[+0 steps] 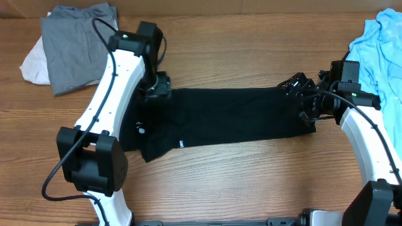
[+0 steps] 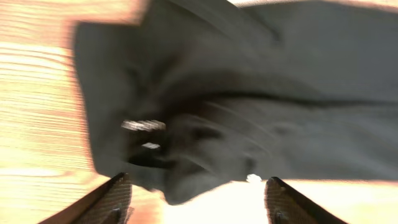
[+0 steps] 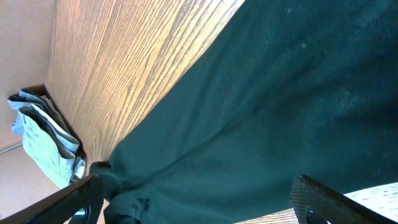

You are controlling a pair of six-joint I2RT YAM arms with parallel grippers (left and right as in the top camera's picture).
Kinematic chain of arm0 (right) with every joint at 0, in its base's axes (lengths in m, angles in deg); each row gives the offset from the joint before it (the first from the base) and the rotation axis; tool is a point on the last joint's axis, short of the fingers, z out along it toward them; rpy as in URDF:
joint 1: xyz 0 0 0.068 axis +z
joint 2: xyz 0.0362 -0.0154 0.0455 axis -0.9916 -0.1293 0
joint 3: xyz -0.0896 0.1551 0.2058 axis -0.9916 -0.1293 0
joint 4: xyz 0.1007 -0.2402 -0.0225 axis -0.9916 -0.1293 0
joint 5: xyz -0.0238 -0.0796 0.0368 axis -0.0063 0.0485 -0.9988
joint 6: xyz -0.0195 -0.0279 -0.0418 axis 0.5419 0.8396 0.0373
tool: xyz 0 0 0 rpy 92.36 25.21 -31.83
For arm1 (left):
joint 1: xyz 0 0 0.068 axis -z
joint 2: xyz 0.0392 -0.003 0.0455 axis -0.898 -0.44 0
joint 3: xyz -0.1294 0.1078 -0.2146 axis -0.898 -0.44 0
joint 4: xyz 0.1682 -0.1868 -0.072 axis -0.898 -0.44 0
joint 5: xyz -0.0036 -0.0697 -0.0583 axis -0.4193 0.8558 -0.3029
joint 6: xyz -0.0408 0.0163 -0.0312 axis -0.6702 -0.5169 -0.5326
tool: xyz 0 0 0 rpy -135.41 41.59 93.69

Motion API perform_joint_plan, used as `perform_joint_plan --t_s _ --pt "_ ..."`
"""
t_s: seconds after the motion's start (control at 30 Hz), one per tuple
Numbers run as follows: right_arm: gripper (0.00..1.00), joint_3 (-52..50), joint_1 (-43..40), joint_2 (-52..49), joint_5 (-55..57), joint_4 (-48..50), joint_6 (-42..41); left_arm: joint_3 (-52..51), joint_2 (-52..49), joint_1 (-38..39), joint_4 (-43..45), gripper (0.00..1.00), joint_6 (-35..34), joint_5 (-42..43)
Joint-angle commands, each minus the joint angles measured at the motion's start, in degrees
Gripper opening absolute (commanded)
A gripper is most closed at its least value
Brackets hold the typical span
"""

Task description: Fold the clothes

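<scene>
Nearest: left gripper (image 2: 199,202) fingertips frame the bottom of the left wrist view. They are spread wide with nothing pinched between them. The view is blurred. Black shirt (image 2: 249,93) lies rumpled directly below, with a white label mark (image 2: 144,125) showing on it.

From overhead, the black shirt is spread in a long band across the middle of the table (image 1: 239,182), folded to a narrow strip and running left to right. Two small white marks sit near its left end. The left gripper is over the shirt's upper left corner.

Right gripper (image 1: 300,94) is at the shirt's right end. In the right wrist view its jaws are fully apart. Dark fabric fills the space under them, no cloth is clamped, and the fingertips are clear of it.

Other clothes:
- grey garment (image 1: 78,44) is at the top left, close to the shirt
- white garment (image 1: 34,63) is partly tucked under the grey one's left edge
- light blue garment (image 1: 383,56) is bunched at the right edge, just behind the right arm
</scene>
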Motion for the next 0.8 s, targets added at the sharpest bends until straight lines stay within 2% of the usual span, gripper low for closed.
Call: perform_joint_plan --t_s 0.0,0.07,0.1,0.27,0.43,0.67,0.77 --pt "1.0 1.2 0.3 -0.1 0.4 0.2 0.3 -3.6 -0.2 2.1 0.2 0.7 0.0 12.5" --pt "1.0 1.2 0.3 -0.1 0.4 0.2 0.3 -6.7 -0.2 3.1 1.9 0.68 -0.2 16.4" --pt "1.0 1.2 0.3 -0.1 0.4 0.2 0.3 -8.2 -0.2 3.6 3.2 0.63 -1.1 17.7" --pt "1.0 1.2 0.3 -0.1 0.4 0.2 0.3 -16.6 -0.2 5.8 10.6 0.56 -11.2 19.8" --pt "1.0 1.2 0.3 -0.1 0.4 -0.1 0.3 -21.5 -0.2 5.8 17.1 0.6 -18.7 19.2" --pt "1.0 1.2 0.3 -0.1 0.6 -0.3 0.3 -22.0 -0.3 5.6 19.4 0.61 -28.3 9.5" --pt "1.0 1.2 0.3 -0.1 0.6 -0.3 0.3 -22.7 -0.3 5.6 21.0 0.61 -31.2 9.1"
